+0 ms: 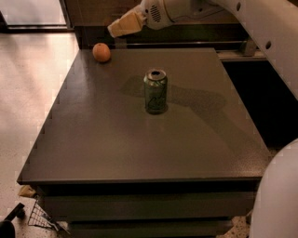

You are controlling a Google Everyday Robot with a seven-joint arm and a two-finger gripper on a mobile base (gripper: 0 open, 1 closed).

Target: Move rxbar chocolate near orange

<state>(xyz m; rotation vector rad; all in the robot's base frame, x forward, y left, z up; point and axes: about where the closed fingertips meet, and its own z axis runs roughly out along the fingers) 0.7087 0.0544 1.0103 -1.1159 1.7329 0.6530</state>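
Note:
The orange (pixel 101 52) sits on the dark table (pixel 116 148) at its far left corner. My gripper (pixel 124 25) hangs in the air above the table's far edge, to the right of the orange and higher than it, at the end of the white arm (pixel 186 8) that reaches in from the top right. No black rxbar chocolate wrapper shows anywhere on the table or at the gripper; it is hidden or out of view.
A green soda can (pixel 155 91) stands upright near the table's middle, to the right of the orange and nearer to me. The arm's white body (pixel 279 195) fills the lower right corner. A wire basket (pixel 42 216) lies on the floor at the lower left.

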